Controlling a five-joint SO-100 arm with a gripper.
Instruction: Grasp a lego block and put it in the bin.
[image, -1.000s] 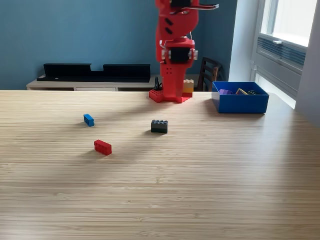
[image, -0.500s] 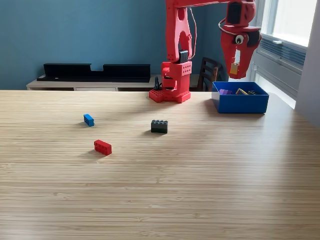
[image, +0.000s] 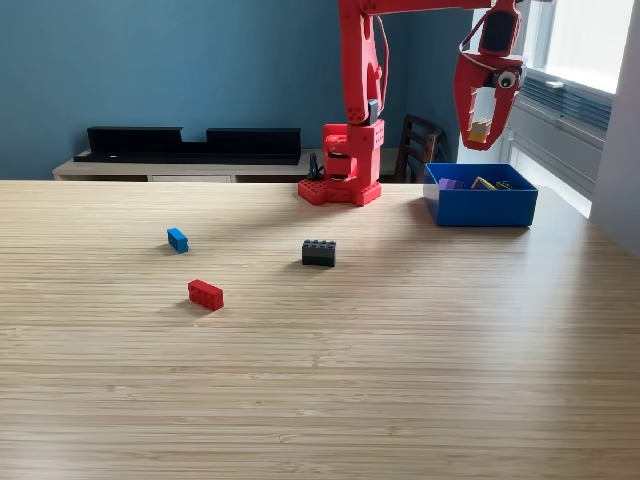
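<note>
My gripper (image: 481, 132) hangs above the bin (image: 480, 203), jaws clamped on a yellow lego block (image: 480, 130), and since half a second ago it has shifted slightly towards the exterior view's right and higher over the bin. The black block (image: 319, 252), blue block (image: 177, 239) and red block (image: 205, 294) lie where they were, well to the exterior view's left of the bin.

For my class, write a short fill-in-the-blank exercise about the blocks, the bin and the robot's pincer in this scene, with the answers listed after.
1. The pincer holds a small block of ____ colour above the bin.
2. The number of loose blocks lying on the table is ____.
3. Of these, the block nearest the arm's base is ____ in colour.
4. In the exterior view, the blue block lies to the ____ of the red block.

Missing words: yellow; three; black; left
</note>
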